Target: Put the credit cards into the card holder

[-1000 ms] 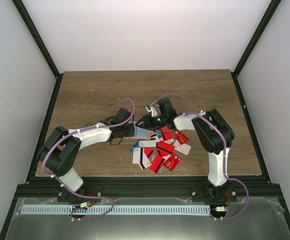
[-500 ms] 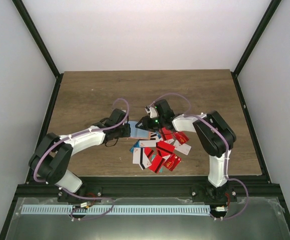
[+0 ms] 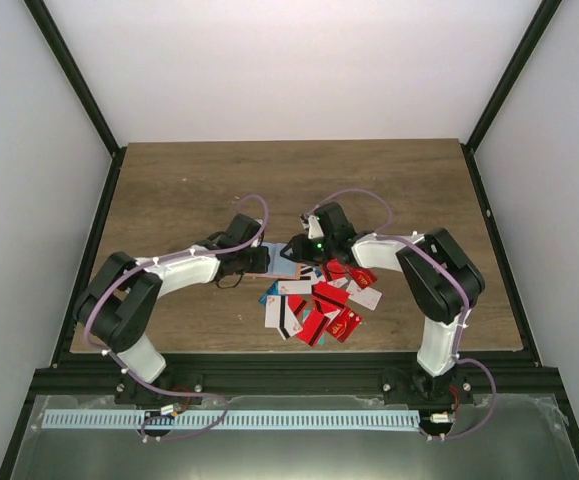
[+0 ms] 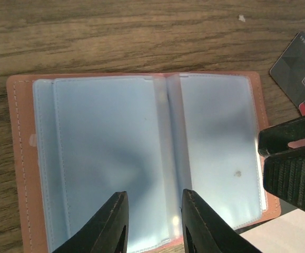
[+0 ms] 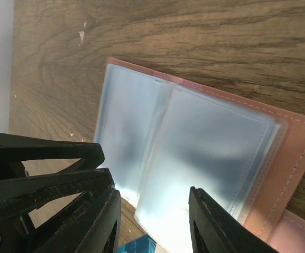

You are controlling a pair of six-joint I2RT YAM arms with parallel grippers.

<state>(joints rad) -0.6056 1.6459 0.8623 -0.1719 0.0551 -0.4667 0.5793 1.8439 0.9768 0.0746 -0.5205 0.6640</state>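
Observation:
The card holder (image 4: 20,158) lies open on the table, a salmon-brown cover with clear plastic sleeves (image 4: 105,153) inside. It also shows in the right wrist view (image 5: 294,153) and in the top view (image 3: 267,262), between the two grippers. My left gripper (image 4: 152,213) is open and empty, low over the holder's near edge at the sleeve fold. My right gripper (image 5: 152,216) is open and empty over the holder's right edge. Its fingers (image 4: 292,158) show in the left wrist view. The credit cards (image 3: 319,300), mostly red, lie in a loose pile right of the holder.
A black and red card (image 4: 299,68) lies just beyond the holder's right edge. A blue card (image 5: 139,246) lies under my right gripper. The left gripper's fingers (image 5: 41,174) fill the left of the right wrist view. The bare wooden table (image 3: 189,190) reaches back to the walls.
The left arm swung its elbow out and came back to about where it was. The right wrist shifted slightly to the right. Both grippers stay at the holder, and the card pile has not moved.

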